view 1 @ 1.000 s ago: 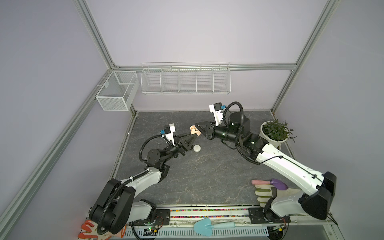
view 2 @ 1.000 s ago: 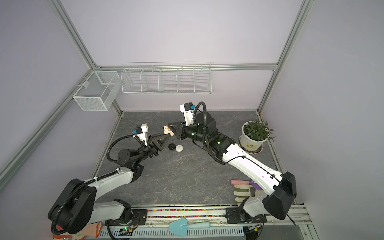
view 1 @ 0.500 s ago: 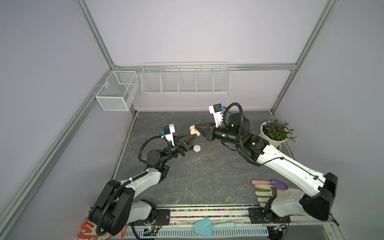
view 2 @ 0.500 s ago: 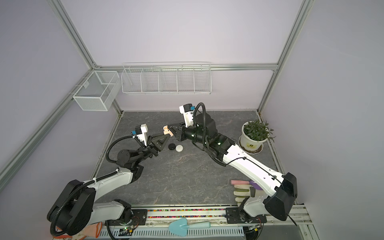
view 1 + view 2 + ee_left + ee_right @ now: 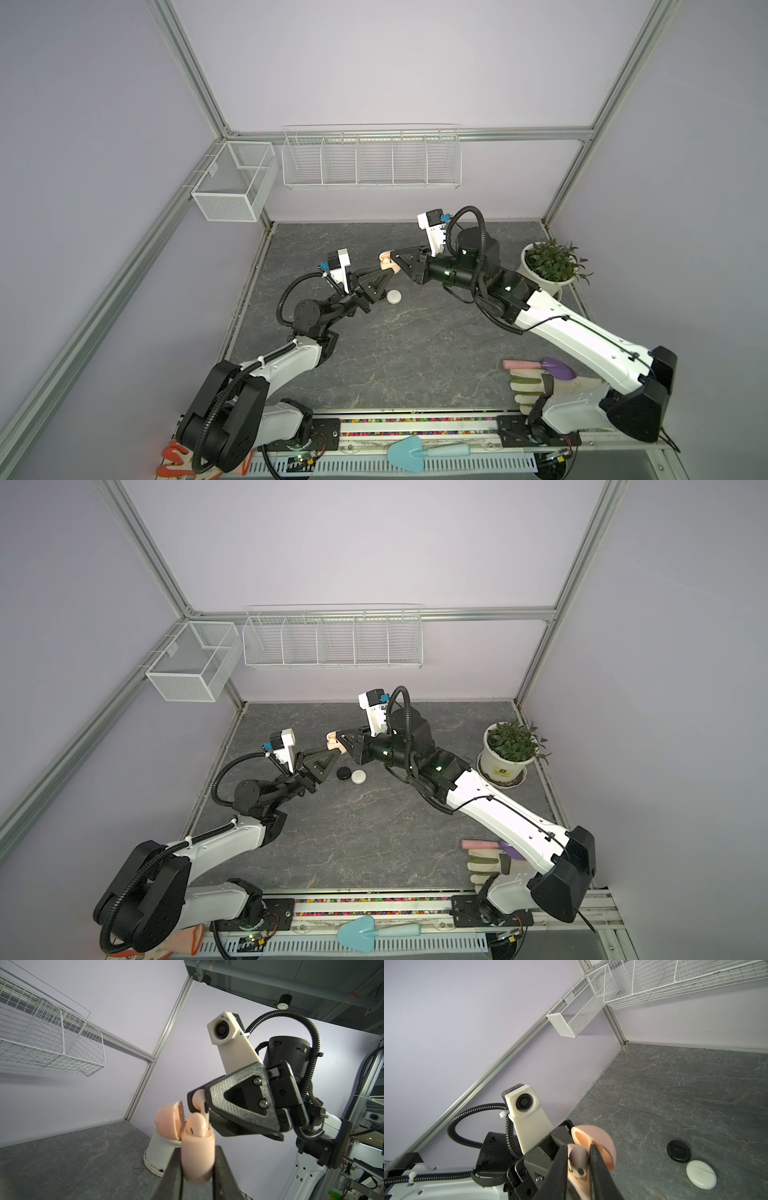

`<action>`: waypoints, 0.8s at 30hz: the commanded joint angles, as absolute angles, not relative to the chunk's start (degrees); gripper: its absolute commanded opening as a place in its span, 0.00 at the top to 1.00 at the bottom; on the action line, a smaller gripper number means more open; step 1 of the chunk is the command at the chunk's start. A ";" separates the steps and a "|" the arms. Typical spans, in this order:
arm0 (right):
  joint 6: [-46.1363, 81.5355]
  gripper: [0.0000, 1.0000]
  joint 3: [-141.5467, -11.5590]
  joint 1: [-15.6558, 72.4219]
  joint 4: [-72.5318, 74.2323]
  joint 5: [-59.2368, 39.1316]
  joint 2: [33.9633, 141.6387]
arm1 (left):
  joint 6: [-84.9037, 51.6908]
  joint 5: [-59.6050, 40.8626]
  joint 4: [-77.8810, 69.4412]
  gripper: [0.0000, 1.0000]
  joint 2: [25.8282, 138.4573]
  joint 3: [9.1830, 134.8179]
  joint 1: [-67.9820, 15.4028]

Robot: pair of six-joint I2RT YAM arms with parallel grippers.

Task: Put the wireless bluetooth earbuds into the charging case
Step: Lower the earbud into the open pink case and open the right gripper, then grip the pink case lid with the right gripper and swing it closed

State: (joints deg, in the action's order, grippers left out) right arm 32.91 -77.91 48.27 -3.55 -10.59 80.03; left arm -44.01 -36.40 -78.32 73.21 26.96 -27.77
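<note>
My left gripper (image 5: 197, 1154) is shut on the body of a pale pink charging case (image 5: 197, 1142), held upright above the table with its lid (image 5: 168, 1120) hinged open. One pale pink earbud (image 5: 196, 1123) sits in the case. My right gripper (image 5: 578, 1149) is shut on a second pale pink earbud (image 5: 578, 1157), stem pointing down, right over the case's open mouth. In both top views the two grippers meet at the case (image 5: 386, 262) (image 5: 332, 739), left of the table's middle. No other earbuds show.
A round black case (image 5: 343, 773) and a round white case (image 5: 359, 776) lie shut on the table just below the grippers. A potted plant (image 5: 548, 270) stands at the right. Gloves and a purple trowel (image 5: 540, 368) lie front right. Wire baskets (image 5: 370, 158) hang on the back wall.
</note>
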 commanded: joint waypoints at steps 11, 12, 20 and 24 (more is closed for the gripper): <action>29.69 0.65 -83.58 49.22 -11.32 -10.06 80.94 | -42.89 -36.07 -81.08 1.00 71.96 26.89 -27.87; 29.45 0.64 -84.07 49.27 -12.25 -9.66 81.00 | -42.89 -36.20 -81.11 1.00 71.94 26.89 -27.87; 22.10 0.47 -95.63 47.86 -30.15 -8.62 84.23 | -40.86 -38.30 -81.12 1.00 72.68 26.50 -27.86; 20.53 0.35 -98.04 43.29 -34.52 -22.38 86.50 | -37.45 -42.70 -81.12 1.00 74.81 26.63 -27.86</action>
